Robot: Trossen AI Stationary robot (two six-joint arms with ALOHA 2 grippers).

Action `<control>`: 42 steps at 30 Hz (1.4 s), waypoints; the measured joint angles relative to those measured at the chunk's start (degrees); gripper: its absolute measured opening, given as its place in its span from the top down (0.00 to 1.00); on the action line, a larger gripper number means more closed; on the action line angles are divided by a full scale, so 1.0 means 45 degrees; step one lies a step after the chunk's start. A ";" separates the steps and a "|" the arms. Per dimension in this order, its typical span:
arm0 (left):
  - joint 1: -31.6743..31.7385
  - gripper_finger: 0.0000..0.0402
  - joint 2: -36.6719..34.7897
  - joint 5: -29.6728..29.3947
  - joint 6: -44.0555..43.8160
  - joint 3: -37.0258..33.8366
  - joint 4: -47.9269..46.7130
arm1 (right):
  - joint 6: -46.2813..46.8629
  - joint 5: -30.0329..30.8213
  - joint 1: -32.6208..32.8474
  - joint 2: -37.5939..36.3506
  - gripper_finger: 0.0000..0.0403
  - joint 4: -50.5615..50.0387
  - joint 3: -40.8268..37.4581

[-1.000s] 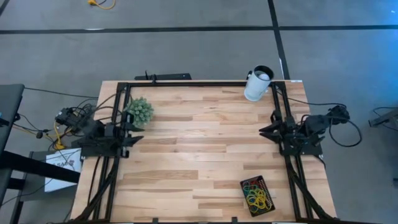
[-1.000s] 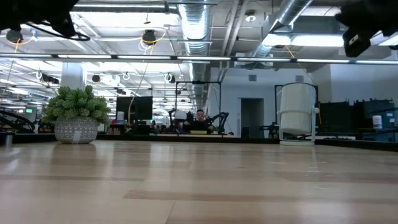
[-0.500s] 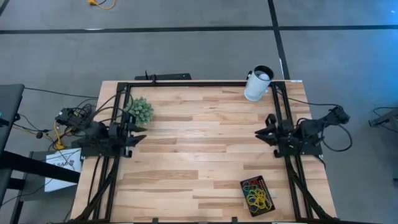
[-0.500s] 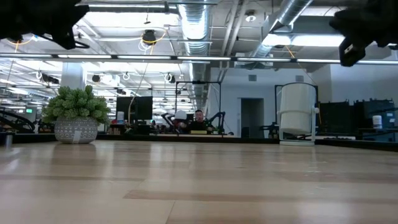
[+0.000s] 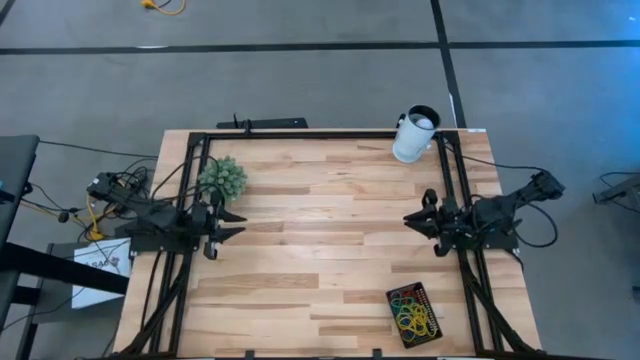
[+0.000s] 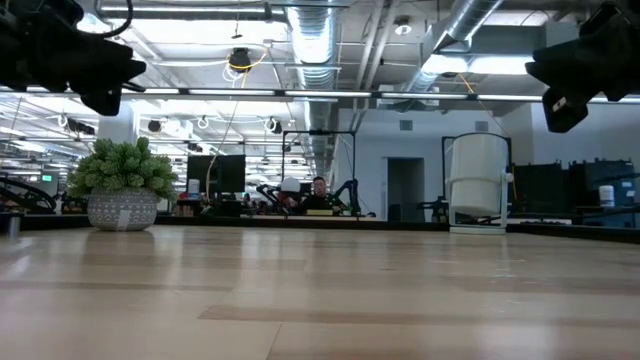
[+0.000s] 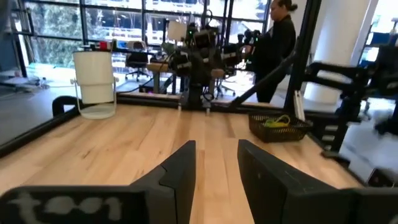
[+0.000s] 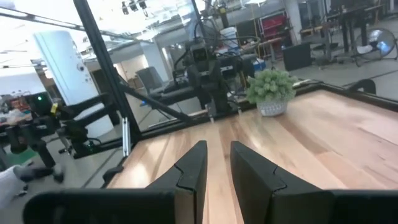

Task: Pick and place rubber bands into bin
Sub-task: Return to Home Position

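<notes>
The black bin (image 5: pixel 414 313) sits near the table's near right corner. It holds a heap of rubber bands (image 5: pixel 410 306) in yellow, red and green. In the left wrist view the bin (image 7: pixel 279 128) shows yellow bands (image 7: pixel 277 122) over its rim. I see no bands on the bare wood. My left gripper (image 5: pixel 236 225) hovers open at the table's left side, pointing toward the middle (image 7: pixel 216 158). My right gripper (image 5: pixel 408 220) hovers open at the right side, facing it (image 8: pixel 218 163), on the far side of the bin.
A white cup (image 5: pixel 415 134) stands upright at the far right corner. A small potted plant (image 5: pixel 223 178) stands at the far left, close to my left arm. A black frame (image 5: pixel 320 135) runs along the table's edges. A person (image 7: pixel 277 43) stands in the room behind the table.
Both arms have reached in toward the table's middle: my left gripper moved toward the right edge, my right gripper toward the left edge. In the low view both have come down a little. The bin and the bands have stayed put.
</notes>
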 joint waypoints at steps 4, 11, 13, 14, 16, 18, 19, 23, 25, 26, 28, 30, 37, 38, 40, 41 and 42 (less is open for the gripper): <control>0.0000 0.73 0.0008 -0.0006 -0.0265 0.0022 -0.0157 | -0.0005 0.0007 0.0000 0.0042 0.84 0.0005 -0.0004; 0.0000 0.73 0.0002 -0.0013 -0.0052 0.0024 -0.0191 | -0.0019 0.0007 0.0000 0.0042 0.84 0.0005 -0.0005; 0.0000 0.73 0.0002 -0.0011 -0.0059 0.0029 -0.0199 | -0.0024 0.0007 0.0000 0.0042 0.84 0.0005 -0.0005; 0.0000 0.73 0.0002 -0.0013 -0.0049 0.0029 -0.0199 | -0.0024 0.0007 0.0000 0.0042 0.84 0.0005 -0.0005; 0.0000 0.73 0.0002 -0.0013 0.0080 0.0029 -0.0204 | -0.0024 0.0005 0.0000 0.0042 0.84 0.0005 -0.0005; 0.0000 0.73 0.0002 -0.0009 0.0110 0.0029 -0.0214 | -0.0024 0.0007 0.0000 0.0042 0.84 0.0005 -0.0010; 0.0000 0.73 0.0002 -0.0013 0.0101 0.0029 -0.0218 | -0.0024 0.0003 0.0000 0.0042 0.84 0.0005 -0.0010; 0.0000 0.73 0.0002 -0.0009 0.0019 0.0034 -0.0233 | -0.0024 0.0004 0.0000 0.0042 0.84 0.0005 -0.0010; 0.0000 0.73 0.0002 -0.0009 0.0098 0.0034 -0.0233 | -0.0024 0.0007 0.0000 0.0042 0.84 0.0005 -0.0010; 0.0000 0.73 0.0002 -0.0009 0.0162 0.0034 -0.0236 | -0.0024 0.0007 0.0000 0.0042 0.84 0.0005 -0.0010; 0.0000 0.73 0.0002 -0.0009 0.0212 0.0034 -0.0238 | -0.0024 0.0005 0.0000 0.0042 0.84 0.0005 -0.0012; 0.0000 0.73 0.0002 -0.0009 0.0243 0.0034 -0.0238 | -0.0024 0.0005 0.0000 0.0042 0.84 0.0004 -0.0015; 0.0000 0.73 0.0002 -0.0009 0.0253 0.0034 -0.0238 | -0.0024 0.0003 0.0000 0.0042 0.84 0.0005 -0.0015; 0.0000 0.73 0.0002 -0.0009 0.0255 0.0034 -0.0242 | -0.0024 0.0006 0.0000 0.0042 0.84 0.0000 -0.0015; 0.0000 0.73 0.0002 -0.0009 0.0256 0.0034 -0.0241 | -0.0024 0.0003 0.0000 0.0042 0.84 0.0000 -0.0015; 0.0000 0.73 0.0002 -0.0009 0.0256 0.0034 -0.0243 | -0.0024 0.0003 0.0000 0.0042 0.84 0.0000 -0.0019; 0.0000 0.73 0.0002 -0.0009 0.0256 0.0034 -0.0243 | -0.0024 0.0005 0.0000 0.0042 0.84 0.0002 -0.0019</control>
